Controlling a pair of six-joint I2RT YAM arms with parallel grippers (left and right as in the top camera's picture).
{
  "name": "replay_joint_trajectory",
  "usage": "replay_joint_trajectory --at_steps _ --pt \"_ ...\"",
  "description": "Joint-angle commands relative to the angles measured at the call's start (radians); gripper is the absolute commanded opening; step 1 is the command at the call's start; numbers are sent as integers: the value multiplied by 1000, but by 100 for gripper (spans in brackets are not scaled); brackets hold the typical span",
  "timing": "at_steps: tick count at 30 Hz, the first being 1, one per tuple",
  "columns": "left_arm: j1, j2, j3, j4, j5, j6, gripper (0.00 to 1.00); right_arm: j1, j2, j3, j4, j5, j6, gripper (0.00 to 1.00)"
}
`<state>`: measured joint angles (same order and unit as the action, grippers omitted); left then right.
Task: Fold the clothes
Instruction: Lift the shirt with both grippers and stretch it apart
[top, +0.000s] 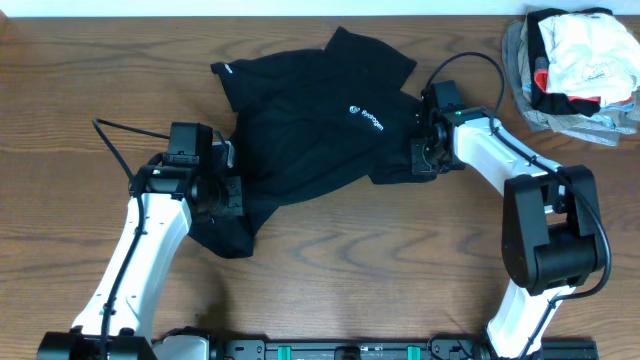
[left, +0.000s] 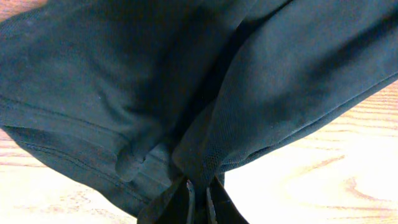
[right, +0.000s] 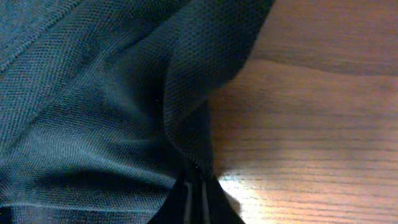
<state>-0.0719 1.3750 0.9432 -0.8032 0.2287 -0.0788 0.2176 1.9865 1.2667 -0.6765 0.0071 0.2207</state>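
Observation:
The clothes, a black short-sleeved T-shirt (top: 300, 130) with a small white logo, lies crumpled across the middle of the wooden table. My left gripper (top: 228, 192) is shut on a fold at the shirt's lower left; in the left wrist view the fabric (left: 155, 81) bunches into the closed jaws of that gripper (left: 198, 196). My right gripper (top: 422, 158) is shut on the shirt's right edge, just right of the logo. The right wrist view shows a ridge of mesh cloth (right: 124, 93) pinched between the closed jaws of that gripper (right: 194, 186), with bare wood to the right.
A heap of white, grey, red and black garments (top: 575, 70) sits at the table's far right corner. A black cable (top: 115, 140) loops over the wood left of the left arm. Bare wooden table (top: 380, 260) lies in front of the shirt.

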Motion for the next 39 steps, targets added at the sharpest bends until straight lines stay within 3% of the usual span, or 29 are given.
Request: replay_joint_trajectory --at_steps 1,10,21,39 --pt "3 5 18 9 -14 -5 6 2 19 -15 -16 7 41 1" --pt "3 -36 102 18 -23 -5 6 -93 -163 125 -159 -35 5 1" --pt "3 -191 296 4 -322 -5 6 -250 -421 420 -283 -102 -107 1" --pt "3 -648 463 4 -307 -51 6 -364 -690 755 -595 -101 -133 1"
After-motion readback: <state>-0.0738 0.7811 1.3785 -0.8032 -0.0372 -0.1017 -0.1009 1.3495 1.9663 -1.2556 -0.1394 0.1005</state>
